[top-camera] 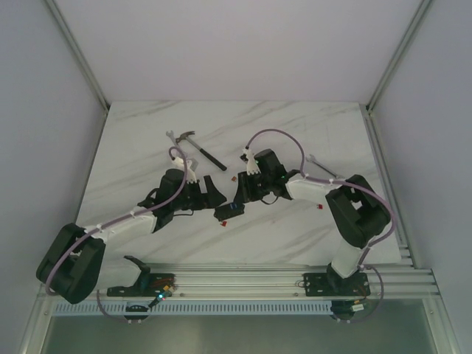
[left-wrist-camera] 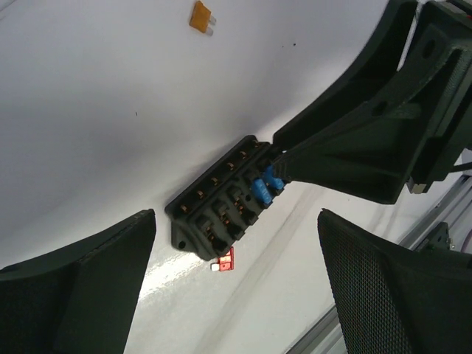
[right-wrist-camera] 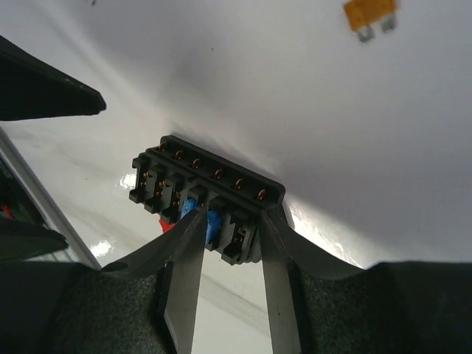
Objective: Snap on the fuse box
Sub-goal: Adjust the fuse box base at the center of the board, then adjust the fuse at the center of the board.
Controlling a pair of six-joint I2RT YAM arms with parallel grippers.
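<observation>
The fuse box (top-camera: pixel 228 212) is a small black block with blue fuses in its middle, lying on the white marble table between the two grippers. My right gripper (right-wrist-camera: pixel 228 228) is slightly open at one end of the fuse box (right-wrist-camera: pixel 206 192), its fingertips around a blue fuse. It also shows in the top view (top-camera: pixel 240 199) and in the left wrist view (left-wrist-camera: pixel 354 147). My left gripper (left-wrist-camera: pixel 236 287) is open and empty, with the fuse box (left-wrist-camera: pixel 221 203) just beyond its fingertips. It also shows in the top view (top-camera: pixel 208 194).
A loose red fuse (left-wrist-camera: pixel 225 259) lies against the box's near side. An orange fuse (left-wrist-camera: pixel 200 16) lies farther off. More red fuses (top-camera: pixel 320 207) are scattered about. A black-handled hammer (top-camera: pixel 199 147) and a wrench (top-camera: pixel 318 164) lie at the back. The metal rail (top-camera: pixel 258 279) runs along the near edge.
</observation>
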